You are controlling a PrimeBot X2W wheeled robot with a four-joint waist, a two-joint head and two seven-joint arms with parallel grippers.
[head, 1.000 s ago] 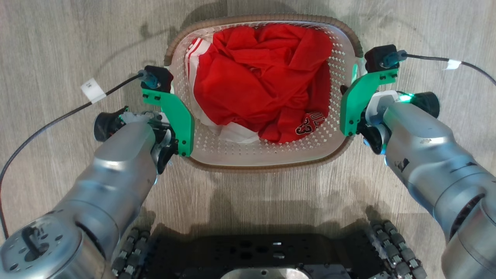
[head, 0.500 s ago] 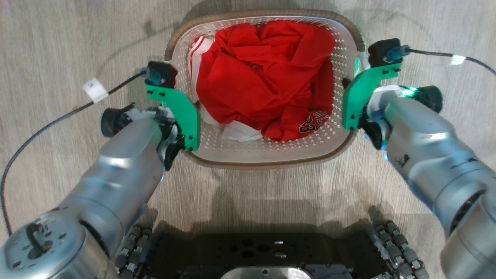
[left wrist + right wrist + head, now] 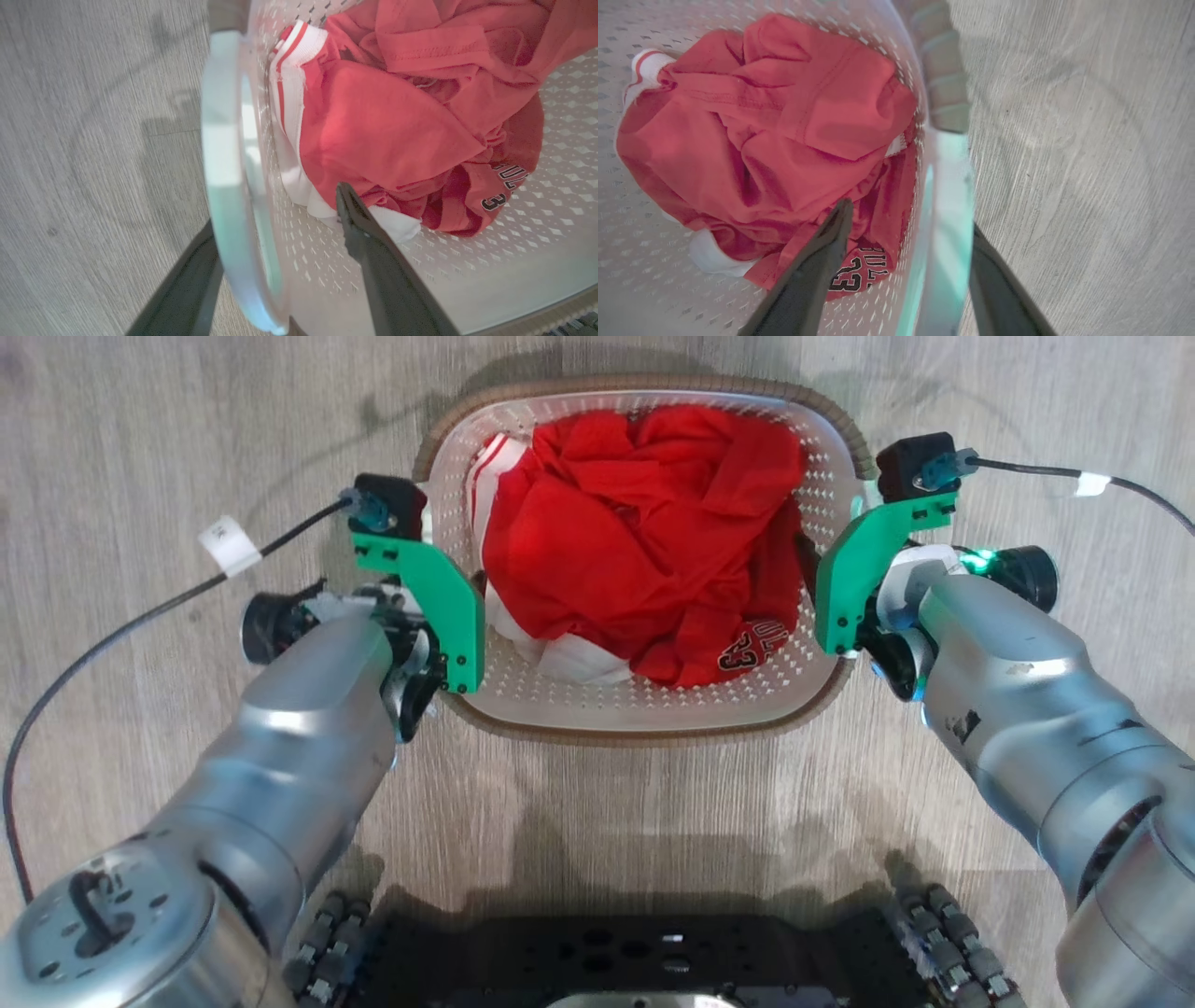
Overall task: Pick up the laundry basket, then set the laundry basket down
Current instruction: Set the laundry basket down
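Your head view takes in the whole laundry basket (image 3: 644,737), set on the grey wood-grain floor (image 3: 140,429) between both arms, with a red jersey (image 3: 635,541) heaped inside. The wrist views show what the green brackets hide there. The left gripper (image 3: 275,207) straddles the left handle (image 3: 224,140) and the right gripper (image 3: 910,215) the right handle (image 3: 948,186). Both have their jaws spread wide, clamping nothing.
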